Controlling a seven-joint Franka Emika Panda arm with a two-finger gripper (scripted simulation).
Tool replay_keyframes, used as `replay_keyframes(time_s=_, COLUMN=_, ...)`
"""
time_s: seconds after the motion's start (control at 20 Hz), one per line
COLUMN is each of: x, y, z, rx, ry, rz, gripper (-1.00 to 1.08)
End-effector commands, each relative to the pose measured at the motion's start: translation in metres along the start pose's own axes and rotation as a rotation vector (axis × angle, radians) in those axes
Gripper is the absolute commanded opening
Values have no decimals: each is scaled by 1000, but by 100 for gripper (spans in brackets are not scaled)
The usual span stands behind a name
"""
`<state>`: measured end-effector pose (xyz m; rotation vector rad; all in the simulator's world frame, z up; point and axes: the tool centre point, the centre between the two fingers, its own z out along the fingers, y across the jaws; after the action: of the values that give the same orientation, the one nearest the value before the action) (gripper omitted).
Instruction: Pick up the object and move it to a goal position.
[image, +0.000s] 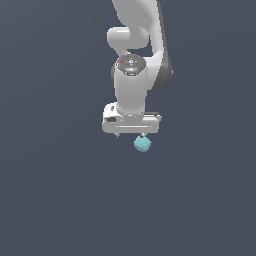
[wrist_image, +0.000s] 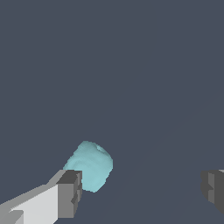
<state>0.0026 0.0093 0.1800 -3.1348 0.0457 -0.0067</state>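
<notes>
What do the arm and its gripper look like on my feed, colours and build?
The arm is glossy white, rounded segments with a dark grey side section and a round silvery cap carrying tiny red and green marks. The gripper has a wide white boxy body; its fingers are white with dark grey blocky pads. No cables visible.

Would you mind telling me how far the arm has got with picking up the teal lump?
Done: the gripper has reached the teal lump. In hand: fingers wide open, the lump beside one, not clamped. Left: closing, lifting, carrying; no goal marker shows.

Simulated scene: flat, featureless dark slate-blue backdrop, smooth rendered white arm (image: 132, 75), no furnishings.
</notes>
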Motion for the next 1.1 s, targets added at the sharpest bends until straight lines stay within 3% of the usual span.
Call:
replay_keyframes(time_s=0.0, x=0, y=0, z=0, rx=0, ry=0, rz=0, gripper=100)
replay_keyframes(time_s=0.45, x=8, y=-9, z=-4, rx=33, ry=17, rz=12, gripper=100)
replay_keyframes(time_s=1.05, x=3, y=-15, z=6, rx=29, ry=13, rz=71, gripper=100)
